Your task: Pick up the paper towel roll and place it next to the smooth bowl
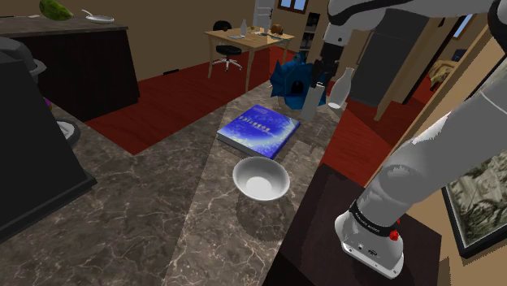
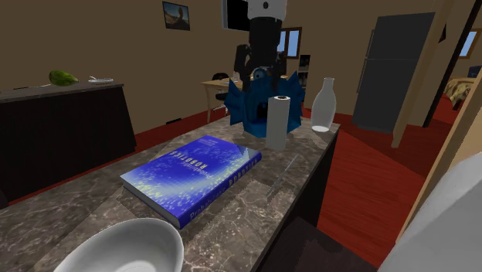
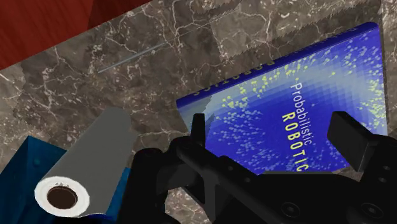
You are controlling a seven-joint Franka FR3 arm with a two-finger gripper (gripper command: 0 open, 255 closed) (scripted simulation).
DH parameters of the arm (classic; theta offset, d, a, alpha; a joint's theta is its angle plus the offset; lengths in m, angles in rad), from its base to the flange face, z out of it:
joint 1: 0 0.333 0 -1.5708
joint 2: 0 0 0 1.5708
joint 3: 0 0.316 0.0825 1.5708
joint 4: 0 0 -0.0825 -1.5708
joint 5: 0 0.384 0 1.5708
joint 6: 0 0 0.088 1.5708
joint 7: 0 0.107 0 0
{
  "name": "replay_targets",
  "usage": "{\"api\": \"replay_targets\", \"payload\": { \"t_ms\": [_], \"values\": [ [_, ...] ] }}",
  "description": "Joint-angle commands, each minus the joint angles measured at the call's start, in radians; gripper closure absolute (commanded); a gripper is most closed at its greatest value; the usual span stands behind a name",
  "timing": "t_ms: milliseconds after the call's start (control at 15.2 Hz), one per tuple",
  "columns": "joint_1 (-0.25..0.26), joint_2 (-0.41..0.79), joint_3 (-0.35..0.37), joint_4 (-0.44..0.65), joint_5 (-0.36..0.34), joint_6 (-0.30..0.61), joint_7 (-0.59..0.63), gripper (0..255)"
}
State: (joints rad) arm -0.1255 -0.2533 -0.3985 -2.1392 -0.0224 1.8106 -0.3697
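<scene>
Dark marble counter [image 2: 232, 224], glossy, veined with pale cracks. Flat on it, a blue book [image 2: 193, 176], rectangular, cover speckled with yellow-white dots and lettered "Probabilistic Robotics" in the wrist view.

Just past the book's far edge in the second exterior view, the paper towel roll [image 2: 278, 120]: a plain grey-white cylinder, smooth-sided, upright on the counter, with a dark hollow core at its top end in the wrist view. Just beside it, a spiky blue object [image 2: 249, 104], all jagged points; touching the roll or not, cannot tell. On the roll's other side, also beyond the book's far edge, a pale bottle [image 2: 324, 106] with a round belly and a narrow neck; contents not discernible.

Off the book's long edge toward the counter's rim, a thin pale rod [image 2: 283, 176] lying flat.

At the opposite end of the book from the roll, near the book but apart from it, the smooth bowl [image 1: 261, 179]: white, round, gently curved, inside plain white.

Above the book, the black gripper [image 3: 270, 121], fingers [image 3: 347, 133] spread wide and clasping nothing, with the roll off to the outside of one finger, untouched.
</scene>
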Motion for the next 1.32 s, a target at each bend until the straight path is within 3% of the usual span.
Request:
{"api": "replay_targets", "payload": {
  "t_ms": [0,528,990,1254],
  "values": [
    [-0.01,0.063,-0.031,0.045,0.009,0.016,-0.043,0],
    [-0.073,0.352,-0.119,0.286,0.109,0.038,-0.211,0],
    [-0.192,0.631,-0.141,0.577,0.23,-0.006,-0.334,0],
    [-0.197,0.648,-0.136,0.557,0.238,0.029,-0.341,0]
  ]
}}
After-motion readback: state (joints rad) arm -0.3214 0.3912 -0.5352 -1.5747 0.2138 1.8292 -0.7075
